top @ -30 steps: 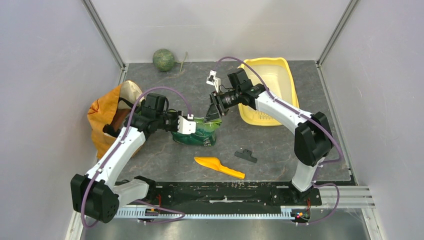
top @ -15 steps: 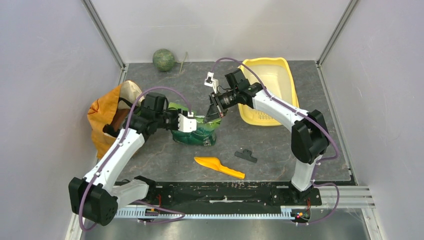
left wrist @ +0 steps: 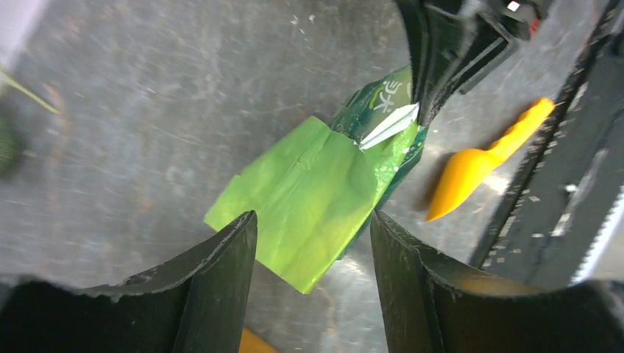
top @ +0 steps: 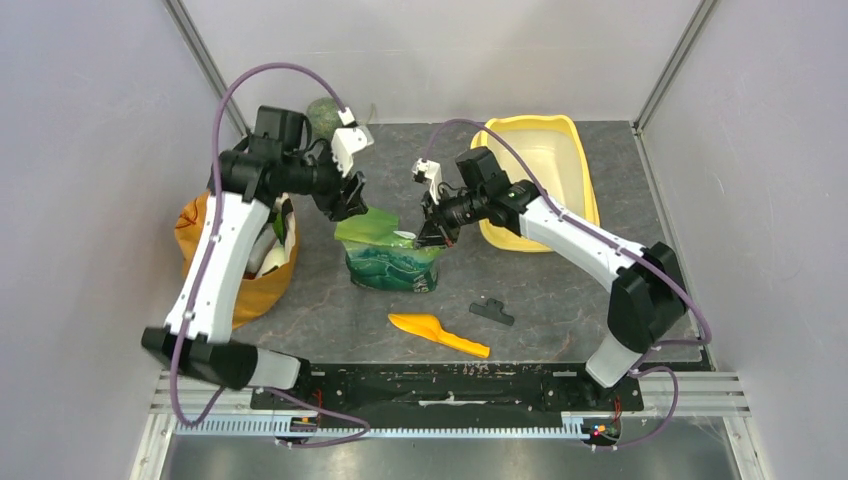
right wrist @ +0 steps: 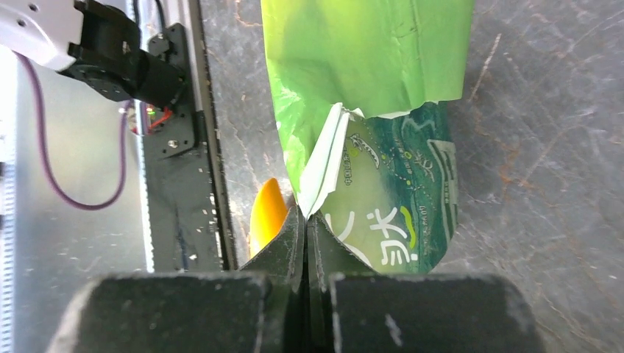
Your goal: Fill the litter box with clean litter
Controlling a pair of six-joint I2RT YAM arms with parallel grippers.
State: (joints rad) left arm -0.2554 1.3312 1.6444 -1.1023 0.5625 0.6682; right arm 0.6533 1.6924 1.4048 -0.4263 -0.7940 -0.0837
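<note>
- The green pouch (top: 390,262) stands on the dark surface (top: 330,300), and I use it as the landmark.
- The litter box (top: 548,160) lies to the far right of the pouch, well apart from it, and its basin looks bare.
- The clean litter is not visible in any view. I judge that it is inside the pouch.
- The pouch is thin printed film, so it is probably soft and a little slippery, and heavy at the bottom if it is full of granules.
- Its light green top flap is folded open toward the far left side, and a white edge of the mouth shows at the right corner.
- A pinch at the mouth alone may tear the film or let it slip. A second hold lower on the body or at the bottom seam seems safer for tipping.
- The litter box looks like stiff plastic and can probably stay where it is.
- The right claw (right wrist: 305,220) is pressed together on that white mouth edge, at the upper right corner of the pouch.
- The right arm reaches across from the right of the pouch, passing in front of the litter box, with the wrist turned down.
- The left claw (left wrist: 313,220) is spread and holds nothing. It hangs above the far left side of the pouch and looks down on the flap.
- The left arm stands high, elbow raised over the orange-yellow bag (top: 225,280) to the left of the pouch.
- The orange scoop (top: 438,334) lies on the near side of the pouch, untouched.
</note>
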